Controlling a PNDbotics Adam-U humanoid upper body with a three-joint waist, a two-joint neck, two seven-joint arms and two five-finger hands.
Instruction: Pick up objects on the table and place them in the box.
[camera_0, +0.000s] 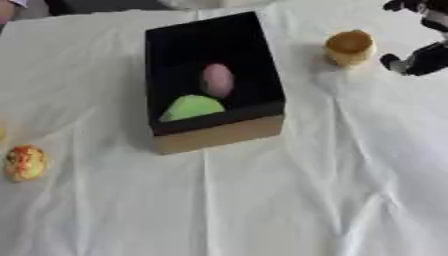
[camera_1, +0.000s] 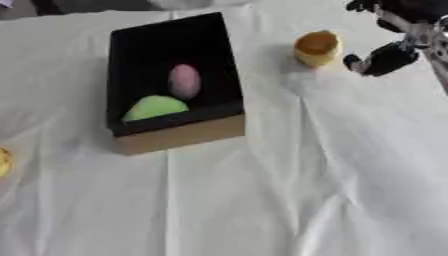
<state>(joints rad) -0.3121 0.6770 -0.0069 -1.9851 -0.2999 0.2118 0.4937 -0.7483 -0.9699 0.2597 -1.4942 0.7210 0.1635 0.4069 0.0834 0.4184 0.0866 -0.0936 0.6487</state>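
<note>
Nearest you, low on the left of the white-draped tabletop (camera_0: 289, 200), lies a yellow-and-orange lumpy object (camera_0: 24, 162), well apart from the box (camera_0: 219, 135). That box is black inside with tan walls; in it a pink oval object (camera_0: 217, 80) sits just behind a green wedge-shaped object (camera_0: 192, 107). Right of the box stands a yellow cup-like object (camera_0: 349, 48). Your right hand (camera_1: 385, 56) hangs just beside it, fingers spread, holding nothing.

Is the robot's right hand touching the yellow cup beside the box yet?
Apart. The right eye view shows white cloth between the right hand and the yellow cup.
</note>
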